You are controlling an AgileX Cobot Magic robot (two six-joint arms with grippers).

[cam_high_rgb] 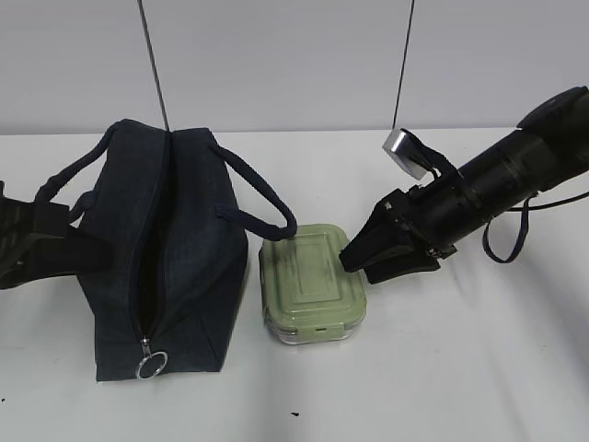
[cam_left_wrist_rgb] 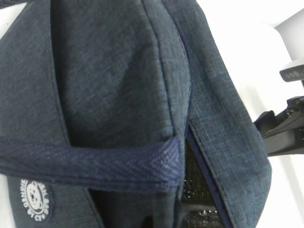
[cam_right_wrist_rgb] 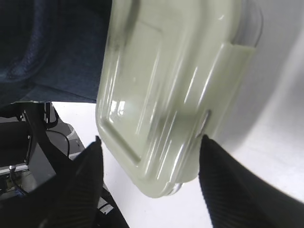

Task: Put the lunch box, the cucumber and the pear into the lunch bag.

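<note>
While the bag [cam_high_rgb: 175, 258] stands on a white table [cam_high_rgb: 460, 368], it serves as the landmark for everything else. Left of the bag, the left gripper [cam_high_rgb: 37, 241] reaches in from the frame edge with its jaws pinched shut on the bag's left side. The bag is dark navy fabric, boxy, with its top zipper open along its length and a silver ring pull [cam_high_rgb: 151, 366] hanging at the front end. Seen from the left wrist, a round white stitched patch [cam_left_wrist_rgb: 35, 199] sits on the bag's side; its lettering is too small and blurred to read. A shiny dark lining shows inside the opening. Just right of the bag, touching or nearly touching its side, sits the box [cam_high_rgb: 311, 281], pale green lid over a clear base, flat on the table. Right of the box, the right gripper [cam_high_rgb: 354, 253] has its jaws spread wide, one finger on either side of the box's end, not yet closed on it.
</note>
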